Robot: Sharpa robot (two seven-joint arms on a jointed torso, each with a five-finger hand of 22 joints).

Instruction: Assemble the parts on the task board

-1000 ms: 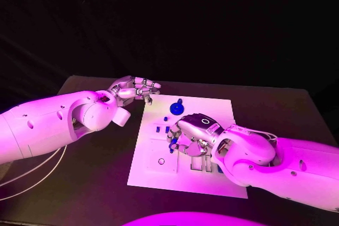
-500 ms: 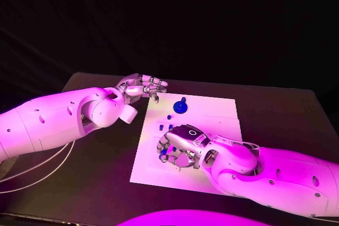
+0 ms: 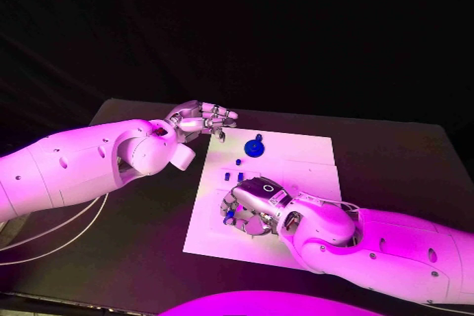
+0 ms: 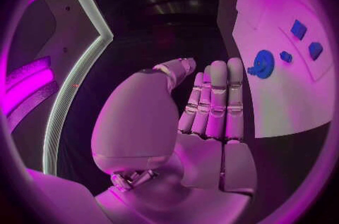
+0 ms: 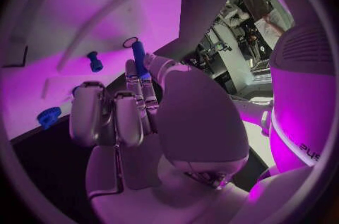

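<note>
The white task board lies in the middle of the black table. A blue gear stands near its far edge, and small blue parts lie just nearer. My right hand hovers over the board's left half and pinches a blue peg between thumb and fingers, close to a round hole. The peg's tip pokes out at the hand's left side. My left hand hangs at the board's far left corner, fingers curled in on nothing. The left wrist view shows the gear beyond the left hand.
Recessed slots mark the board ahead of my right hand, with a small blue piece standing outside them. Bare black table stretches left of the board, and my right forearm covers the board's near right corner.
My right hand has moved with the peg toward the board's near left part, mostly in the first half second. The left hand has hardly moved.
</note>
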